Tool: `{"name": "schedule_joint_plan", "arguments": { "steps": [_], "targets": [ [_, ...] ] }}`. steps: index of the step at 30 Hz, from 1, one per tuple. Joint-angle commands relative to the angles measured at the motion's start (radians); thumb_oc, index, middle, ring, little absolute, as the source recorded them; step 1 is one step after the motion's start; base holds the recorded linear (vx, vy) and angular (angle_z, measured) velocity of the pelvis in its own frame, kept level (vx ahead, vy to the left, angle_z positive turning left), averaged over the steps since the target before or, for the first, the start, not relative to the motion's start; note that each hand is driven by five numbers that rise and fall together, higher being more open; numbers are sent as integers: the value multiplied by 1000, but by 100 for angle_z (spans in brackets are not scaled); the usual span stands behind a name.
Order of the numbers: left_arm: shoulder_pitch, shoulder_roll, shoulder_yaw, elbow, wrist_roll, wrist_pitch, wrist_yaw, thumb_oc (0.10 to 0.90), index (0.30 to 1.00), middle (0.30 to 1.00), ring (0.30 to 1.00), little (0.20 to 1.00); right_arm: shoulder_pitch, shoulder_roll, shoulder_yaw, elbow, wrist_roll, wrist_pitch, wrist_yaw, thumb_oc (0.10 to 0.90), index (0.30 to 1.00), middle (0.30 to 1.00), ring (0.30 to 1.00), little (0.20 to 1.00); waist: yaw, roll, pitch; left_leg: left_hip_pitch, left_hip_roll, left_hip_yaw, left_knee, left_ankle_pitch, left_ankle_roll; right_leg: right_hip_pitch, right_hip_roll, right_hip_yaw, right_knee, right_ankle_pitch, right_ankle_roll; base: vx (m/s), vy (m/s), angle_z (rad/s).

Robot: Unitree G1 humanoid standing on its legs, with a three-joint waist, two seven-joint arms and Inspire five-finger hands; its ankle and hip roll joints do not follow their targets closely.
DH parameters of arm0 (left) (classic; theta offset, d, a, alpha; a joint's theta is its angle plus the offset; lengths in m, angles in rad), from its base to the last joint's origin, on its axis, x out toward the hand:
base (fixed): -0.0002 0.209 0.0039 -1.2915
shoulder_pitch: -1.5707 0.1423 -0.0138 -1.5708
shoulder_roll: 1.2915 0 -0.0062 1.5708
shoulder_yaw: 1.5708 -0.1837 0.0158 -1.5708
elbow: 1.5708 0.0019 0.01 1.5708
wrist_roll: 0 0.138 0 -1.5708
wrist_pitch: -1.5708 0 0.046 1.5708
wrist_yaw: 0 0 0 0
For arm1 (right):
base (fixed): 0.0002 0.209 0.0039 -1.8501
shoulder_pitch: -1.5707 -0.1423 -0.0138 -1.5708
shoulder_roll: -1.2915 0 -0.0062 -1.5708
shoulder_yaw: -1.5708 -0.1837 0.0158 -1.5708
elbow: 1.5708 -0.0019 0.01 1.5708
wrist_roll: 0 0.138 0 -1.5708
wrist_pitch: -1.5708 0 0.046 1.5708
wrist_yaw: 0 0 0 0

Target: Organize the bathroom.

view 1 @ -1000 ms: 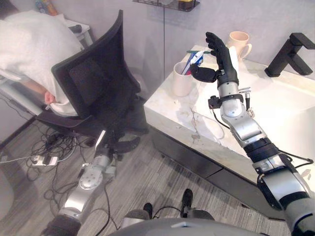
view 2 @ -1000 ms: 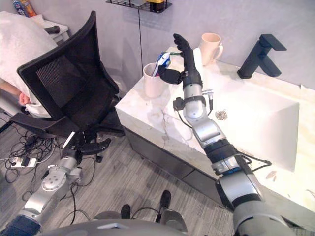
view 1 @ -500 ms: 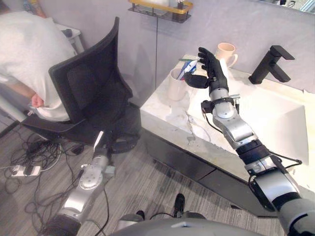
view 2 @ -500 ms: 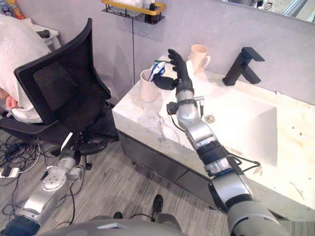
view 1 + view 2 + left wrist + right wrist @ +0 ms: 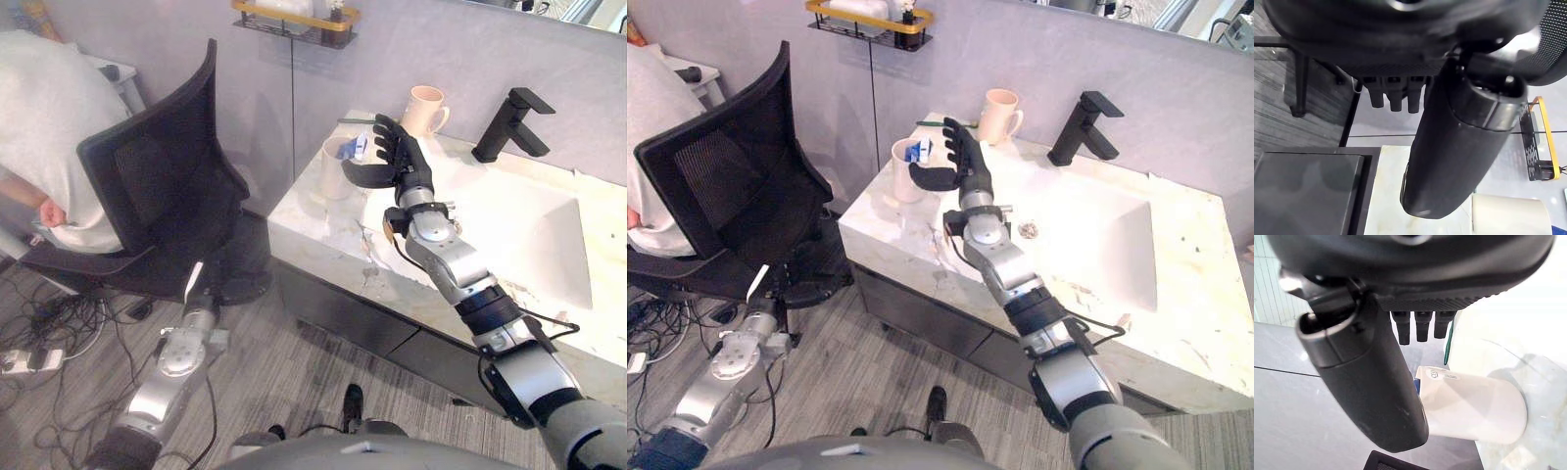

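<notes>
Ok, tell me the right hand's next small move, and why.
Probably ease the right hand toward the white cup and close round it: the fingers are straight, the thumb is spread beside the cup, and nothing is held.

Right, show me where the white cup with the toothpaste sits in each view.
Left eye view: white cup stands near the counter's left corner, beside the right hand.
Right eye view: same cup by that corner, left of the hand.
Left wrist view: a white cup's rim shows past the left hand, likely this one.
Right wrist view: cup shows past the thumb.
Shared landmark: the pink mug by the wall in both eye views.
</notes>
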Motion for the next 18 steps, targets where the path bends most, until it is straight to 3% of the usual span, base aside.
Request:
{"name": "schedule_joint_plan", "arguments": {
  "steps": [1,10,18],
  "targets": [
    [-108,13,-10,-115,66,-76,15,800,900,900,900,900,-121,-13,-63,-131,25,-79,-40,800,900,900,900,900,12,10,-48,-80,-10,-10,-2,-16,57,48,-17,3,-7,-88,60,-70,29,-1],
    [-120,-2,-19,-85,78,-104,28,800,900,900,900,900,-138,-14,-81,-181,127,-66,-34,800,900,900,900,900,4,2,-49,-82,-11,2,-2,-22,63,41,-23,9,-7,-83,66,-71,24,0],
    [-128,-17,-26,-30,70,-122,51,800,900,900,900,900,-138,-59,-135,-277,151,-131,-46,800,900,900,900,900,-23,-3,-61,-76,-13,14,-2,-31,66,31,-13,45,-7,-79,68,-57,39,-8]
  ]
}}
